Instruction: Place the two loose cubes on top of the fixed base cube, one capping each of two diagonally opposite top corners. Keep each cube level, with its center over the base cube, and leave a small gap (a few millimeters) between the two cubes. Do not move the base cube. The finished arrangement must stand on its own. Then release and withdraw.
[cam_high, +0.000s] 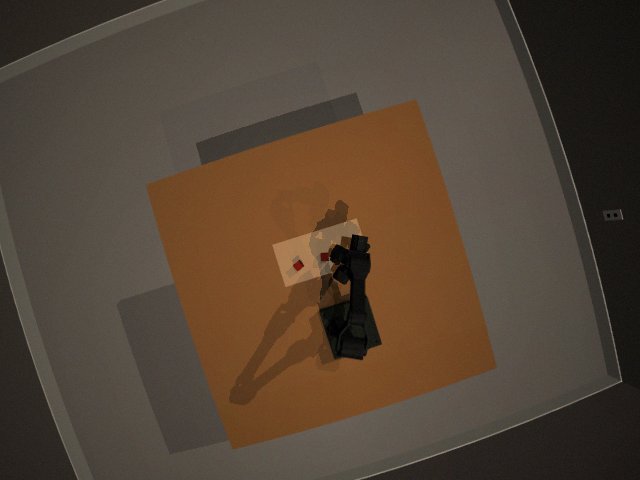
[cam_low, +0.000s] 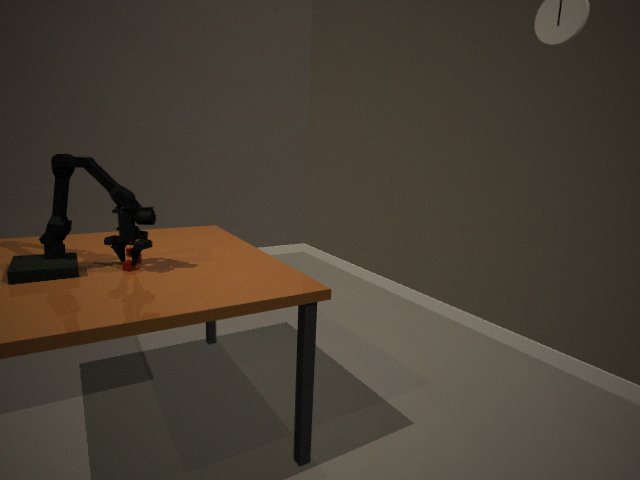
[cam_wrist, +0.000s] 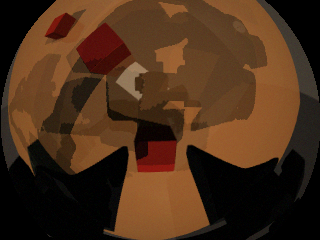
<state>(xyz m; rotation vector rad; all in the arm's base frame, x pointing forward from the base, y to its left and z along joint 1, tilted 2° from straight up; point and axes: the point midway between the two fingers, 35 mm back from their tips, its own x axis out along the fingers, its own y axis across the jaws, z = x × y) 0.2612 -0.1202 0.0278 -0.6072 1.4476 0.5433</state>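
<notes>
Standing over the wooden table (cam_high: 413, 206) (cam_low: 232, 279), my black arm (cam_high: 357, 291) (cam_low: 61, 193) bends down to my gripper (cam_high: 341, 263) (cam_low: 128, 264) (cam_wrist: 158, 146). My fingers are parted fairly wide, holding nothing, with the near red cube (cam_low: 128, 266) (cam_wrist: 156, 154) between them; the top view hides that cube beneath me. The wrist view shows its edges nearly square to my fingers, the middle red cube (cam_high: 324, 256) (cam_wrist: 102, 48) turned cornerwise, and the far red cube (cam_high: 298, 265) (cam_wrist: 61, 26) beyond, also angled. All three sit apart; which is the base, I cannot tell.
</notes>
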